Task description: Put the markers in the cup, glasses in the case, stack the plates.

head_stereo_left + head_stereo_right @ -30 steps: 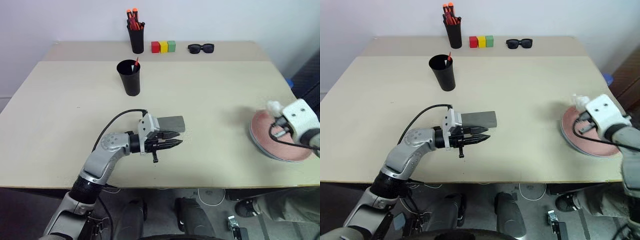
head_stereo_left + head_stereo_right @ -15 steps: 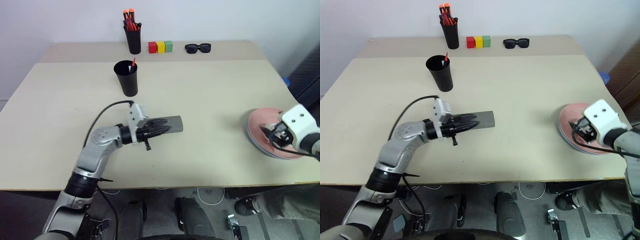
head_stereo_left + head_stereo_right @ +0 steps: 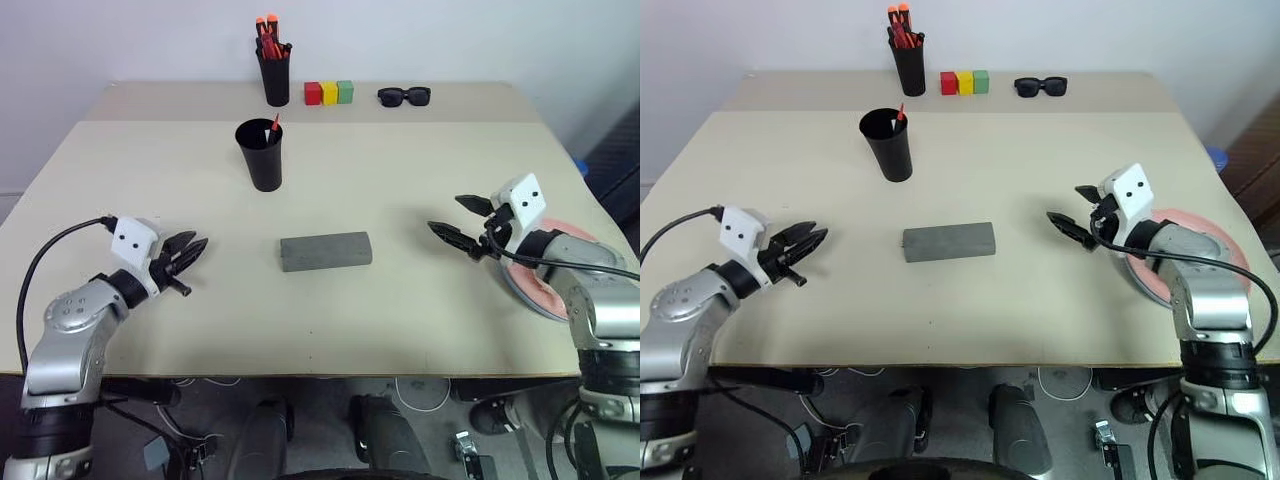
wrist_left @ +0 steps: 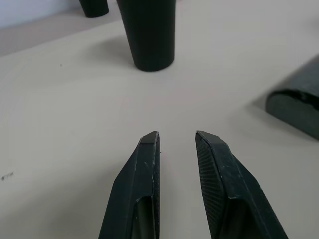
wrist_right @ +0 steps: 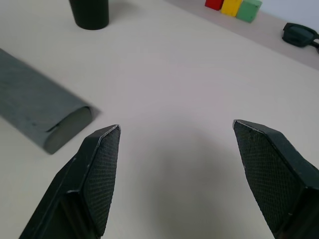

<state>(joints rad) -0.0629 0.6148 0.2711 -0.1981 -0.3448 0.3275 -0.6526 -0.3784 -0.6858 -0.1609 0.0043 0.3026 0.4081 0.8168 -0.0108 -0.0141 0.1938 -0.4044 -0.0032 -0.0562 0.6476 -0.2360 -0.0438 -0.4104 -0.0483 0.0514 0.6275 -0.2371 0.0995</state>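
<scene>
table (image 3: 420, 180) was mostly bare. plates (image 3: 528, 292) sat in one pile at the right edge and looked done. grey case (image 3: 325, 251) lay flat mid-frame, well apart from both grippers. left gripper (image 3: 193, 247), lower left, had its fingers a narrow gap apart, holding nothing. right gripper (image 3: 445, 213), right of centre, was spread wide, empty. cup (image 3: 259, 155), upper left of centre, had one marker (image 3: 272, 125) in it. glasses (image 3: 404, 96) sat at the top, right of centre. my read: glasses were next. right arm should pinch the bridge while left pins the case against sliding.
</scene>
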